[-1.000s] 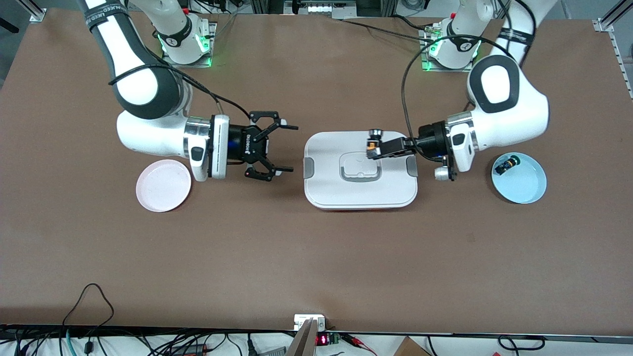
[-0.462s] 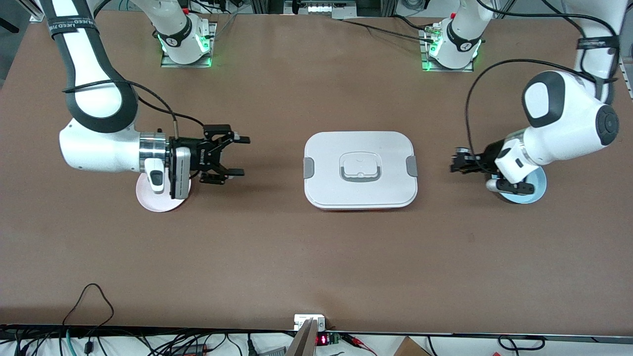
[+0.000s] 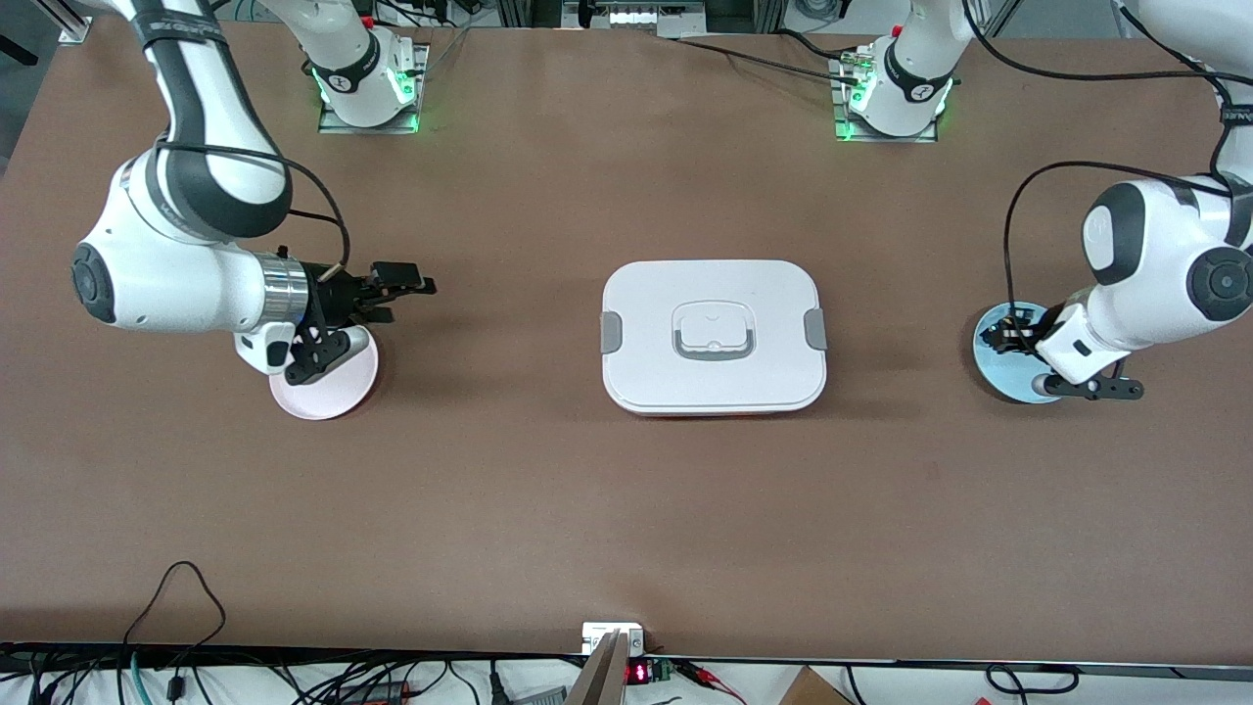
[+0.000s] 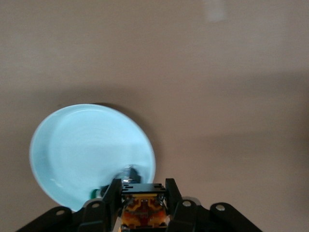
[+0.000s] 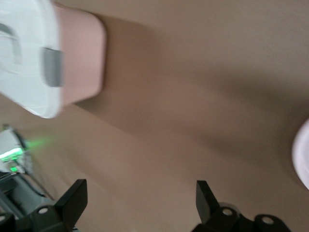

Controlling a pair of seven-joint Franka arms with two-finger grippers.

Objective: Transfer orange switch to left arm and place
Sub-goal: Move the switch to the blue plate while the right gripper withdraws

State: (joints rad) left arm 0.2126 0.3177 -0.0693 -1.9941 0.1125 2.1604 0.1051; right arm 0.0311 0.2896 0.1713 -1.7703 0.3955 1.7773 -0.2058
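Brown table (image 3: 626, 509) carrying all items. At its centre stands the box (image 3: 714, 336), a white rounded container with grey side clips and a recessed handle in the lid; the right wrist view shows one clipped corner of it (image 5: 29, 58) above a pink base.

Left arm (image 3: 1155, 274), entering from its base at the upper edge, bends down at its own end of the table. Right arm (image 3: 186, 264) reaches down likewise at its own end.

Pale blue plate (image 3: 1008, 343) lies toward the left arm's end, well apart from the box; pink plate (image 3: 328, 387) lies toward the right arm's end, partly covered by the wrist.

Left gripper (image 4: 143, 198) hangs over the rim of the blue plate, jaws clamped on the orange switch (image 4: 141, 212), whose orange-tan body shows between the black fingers (image 4: 112, 195). A small dark and green object (image 4: 126, 174) sits on the plate just beside the fingertips.

Right gripper (image 3: 396, 294) is above the table at the edge of the pink plate, pointing toward the box, jaws spread wide and holding nothing.
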